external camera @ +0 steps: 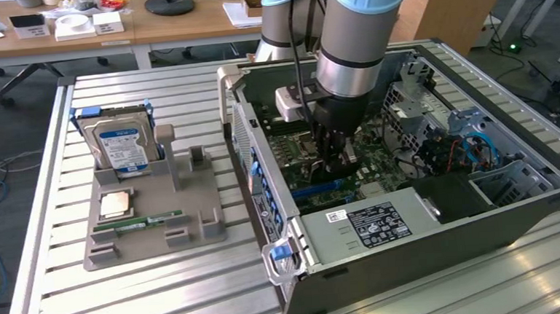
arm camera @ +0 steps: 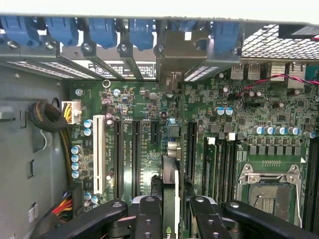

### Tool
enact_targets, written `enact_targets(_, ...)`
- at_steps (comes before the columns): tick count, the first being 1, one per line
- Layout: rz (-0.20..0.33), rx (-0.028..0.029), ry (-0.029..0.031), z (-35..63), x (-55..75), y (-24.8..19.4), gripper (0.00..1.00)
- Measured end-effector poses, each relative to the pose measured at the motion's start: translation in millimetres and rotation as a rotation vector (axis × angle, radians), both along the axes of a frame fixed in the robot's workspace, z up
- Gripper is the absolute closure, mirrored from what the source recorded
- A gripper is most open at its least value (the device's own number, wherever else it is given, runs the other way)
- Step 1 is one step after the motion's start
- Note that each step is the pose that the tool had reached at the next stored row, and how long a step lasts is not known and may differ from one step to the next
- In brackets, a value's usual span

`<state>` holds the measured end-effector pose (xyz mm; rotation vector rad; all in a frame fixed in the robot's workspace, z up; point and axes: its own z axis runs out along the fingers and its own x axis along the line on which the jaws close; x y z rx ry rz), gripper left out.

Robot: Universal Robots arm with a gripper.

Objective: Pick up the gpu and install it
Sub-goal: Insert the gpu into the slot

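I see my gripper (external camera: 340, 155) pinching the gpu (arm camera: 169, 179) on edge inside the open computer case (external camera: 413, 262), centre of the exterior view, just over the motherboard (arm camera: 259, 124) slots: pickup done, seating I judge not finished.

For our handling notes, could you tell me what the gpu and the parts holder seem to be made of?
gpu: green circuit board, likely fibreglass laminate, seen edge-on here.
holder: probably moulded plastic, judging by its uniform matte grey and rounded blocks.
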<state>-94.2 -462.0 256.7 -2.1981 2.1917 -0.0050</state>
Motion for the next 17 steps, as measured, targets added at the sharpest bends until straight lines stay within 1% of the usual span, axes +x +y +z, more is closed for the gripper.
enact_targets(17, 0.000, 0.0004, -0.0002, -5.7, -0.3, 0.1, 0.74)
